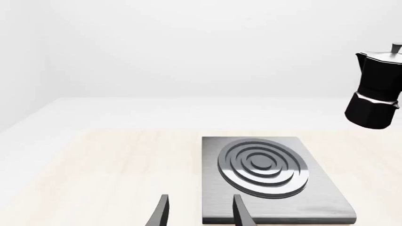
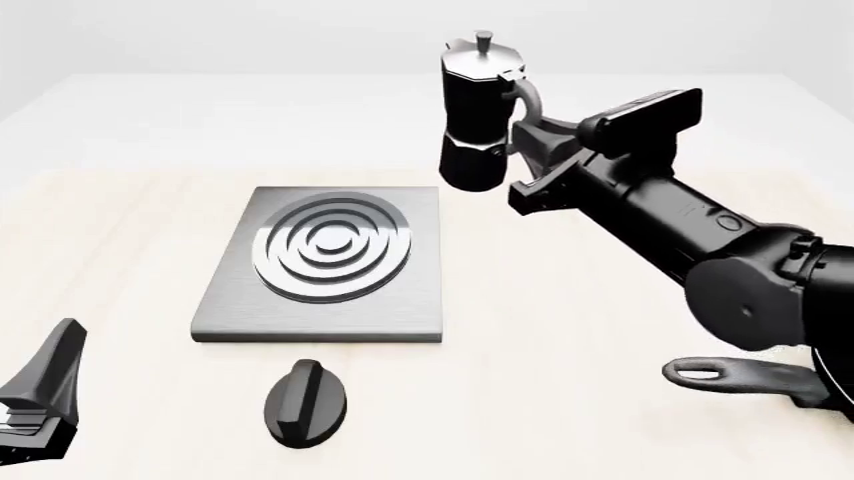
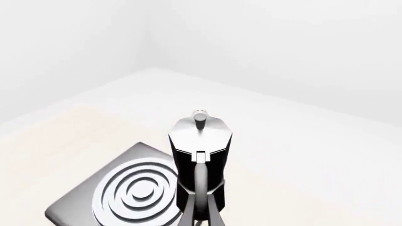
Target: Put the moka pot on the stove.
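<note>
The black moka pot with its silver lid hangs upright in the air, above the table and just past the stove's far right corner. My right gripper is shut on its curved handle, and its fingers show closed around the handle in the right wrist view. The stove, a grey square plate with silver burner rings, lies flat on the table to the left of the pot. My left gripper rests low at the near left, open, nothing between its fingers. The left wrist view shows the stove and the raised pot.
A black oval knob lies on the table just in front of the stove. The handle of a black frying pan pokes in at the near right, under the right arm. The light wooden tabletop ends in a white surround.
</note>
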`<state>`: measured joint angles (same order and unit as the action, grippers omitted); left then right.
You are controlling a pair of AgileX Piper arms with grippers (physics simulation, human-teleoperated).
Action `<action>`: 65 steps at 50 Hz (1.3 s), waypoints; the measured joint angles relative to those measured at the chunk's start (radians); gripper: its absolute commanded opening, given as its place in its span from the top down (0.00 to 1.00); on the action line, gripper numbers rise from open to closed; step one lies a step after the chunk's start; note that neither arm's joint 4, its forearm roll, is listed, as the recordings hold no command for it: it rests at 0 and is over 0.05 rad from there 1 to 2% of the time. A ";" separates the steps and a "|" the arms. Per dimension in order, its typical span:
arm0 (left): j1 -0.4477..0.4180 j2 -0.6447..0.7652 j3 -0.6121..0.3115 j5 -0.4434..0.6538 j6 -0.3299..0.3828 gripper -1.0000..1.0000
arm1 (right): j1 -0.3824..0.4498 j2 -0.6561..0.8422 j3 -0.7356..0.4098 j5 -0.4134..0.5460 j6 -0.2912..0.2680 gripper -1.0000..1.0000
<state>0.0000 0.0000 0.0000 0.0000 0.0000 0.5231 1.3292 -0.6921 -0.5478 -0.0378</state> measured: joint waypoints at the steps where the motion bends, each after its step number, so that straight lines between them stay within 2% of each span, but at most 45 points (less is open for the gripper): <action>1: 0.000 0.000 0.000 0.000 0.000 0.00 | 0.001 0.007 -0.007 0.000 -0.001 1.00; 35: 0.000 0.000 0.000 0.000 0.000 0.00 | 0.060 0.273 -0.261 0.010 -0.006 1.00; 65: 0.000 0.000 0.000 0.000 0.000 0.00 | 0.103 0.481 -0.442 0.024 0.019 1.00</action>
<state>0.0000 0.0000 0.0000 0.0000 0.0000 0.6261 1.8105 -1.1342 -0.5235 -0.0189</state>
